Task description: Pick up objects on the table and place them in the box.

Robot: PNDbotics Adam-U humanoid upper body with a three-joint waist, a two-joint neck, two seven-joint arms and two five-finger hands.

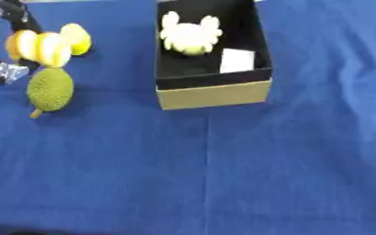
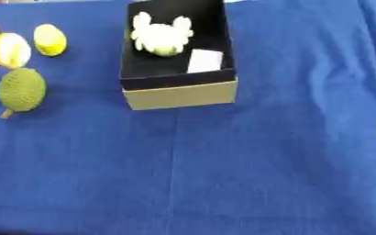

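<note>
Two fruits (image 1: 50, 89) lie left of box (image 1: 213, 94).

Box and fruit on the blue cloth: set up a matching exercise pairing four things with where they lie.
Things:
1. pale crab-shaped toy
2. white card
3. bumpy green fruit
4. small yellow fruit

Places:
A. on the cloth, nearest of the fruit
B. in the box, far part
C. on the cloth, farther back than the other fruit
D. in the box, by its right wall

Pairs: 1-B, 2-D, 3-A, 4-C
</note>
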